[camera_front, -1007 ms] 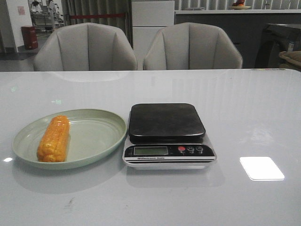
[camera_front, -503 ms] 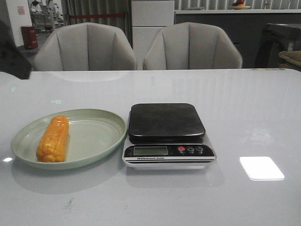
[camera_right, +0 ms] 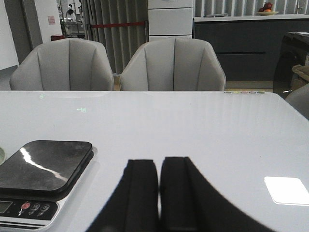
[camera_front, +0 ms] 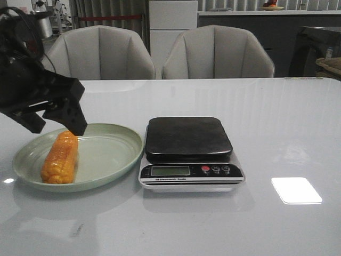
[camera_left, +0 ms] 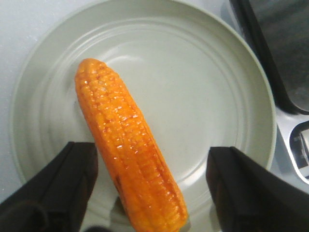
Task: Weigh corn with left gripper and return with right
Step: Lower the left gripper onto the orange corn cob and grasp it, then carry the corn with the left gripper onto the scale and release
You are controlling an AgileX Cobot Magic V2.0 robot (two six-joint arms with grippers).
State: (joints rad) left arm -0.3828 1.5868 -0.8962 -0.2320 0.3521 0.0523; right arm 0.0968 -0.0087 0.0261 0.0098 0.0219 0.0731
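Item: corn [camera_left: 129,150], long axis running between your left gripper's [camera_left: 149,186] spread fingers, at frame lower left. Right gripper [camera_right: 158,193]: pressed together, idle.

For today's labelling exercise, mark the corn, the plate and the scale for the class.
corn [camera_left: 128,147]: left wrist view, middle of the cob's kernel rows.
plate [camera_front: 109,152]: front view, bare inner surface right of the corn.
scale [camera_front: 187,137]: front view, centre of the dark weighing platform.

Bare plate [camera_left: 203,96] is seen on both sides of the corn [camera_left: 128,150]. The plate's right rim is closely bordered by the kitchen scale [camera_front: 189,152].
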